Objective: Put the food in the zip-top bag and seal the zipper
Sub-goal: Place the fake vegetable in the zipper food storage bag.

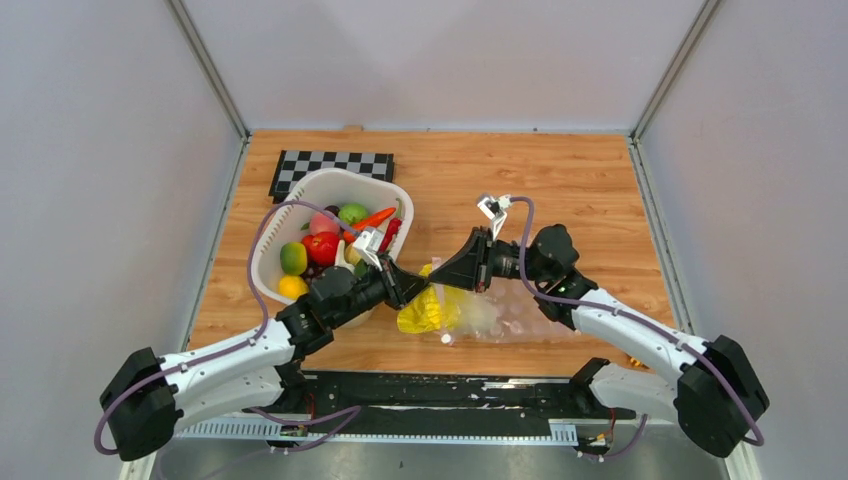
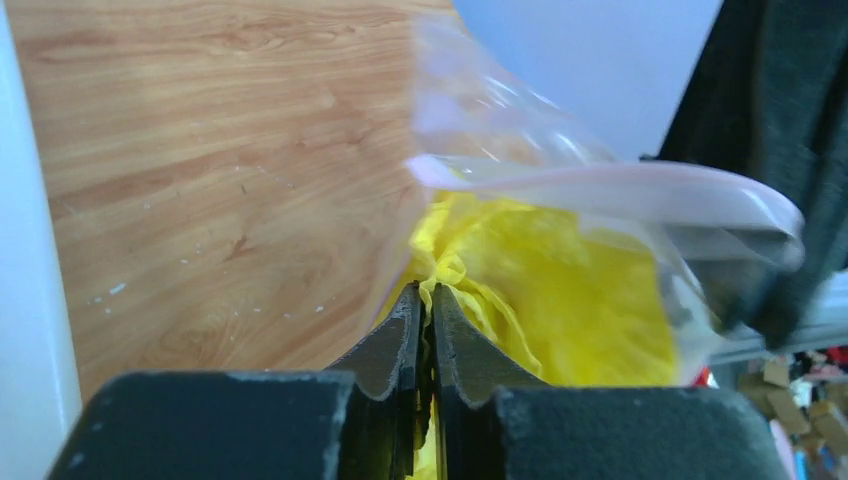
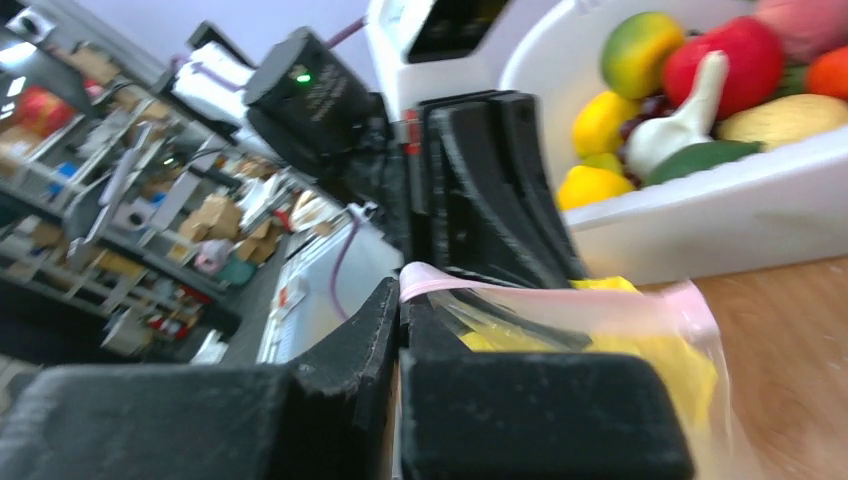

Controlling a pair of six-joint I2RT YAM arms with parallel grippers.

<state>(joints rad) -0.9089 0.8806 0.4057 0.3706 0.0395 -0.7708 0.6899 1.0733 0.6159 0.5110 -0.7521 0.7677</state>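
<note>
A light wooden table point(image 1: 560, 180) sits between plain grey walls point(image 1: 100, 150), with a black-and-white checkerboard point(image 1: 330, 170) at its far left. Beside the checkerboard, a white slotted plastic basket point(image 1: 265, 255) holds colourful toy fruits and vegetables point(image 1: 320, 245). The clear crinkly zip-top bag point(image 1: 500, 315) lies mid-table between both arms, a yellow-leaved toy cabbage point(image 1: 420, 310) in its mouth. The left gripper point(image 2: 425, 295) is pinched nearly closed on the cabbage's leaves. The right gripper point(image 3: 400, 290) clamps the bag's thin pink zipper strip point(image 3: 560, 295).
</note>
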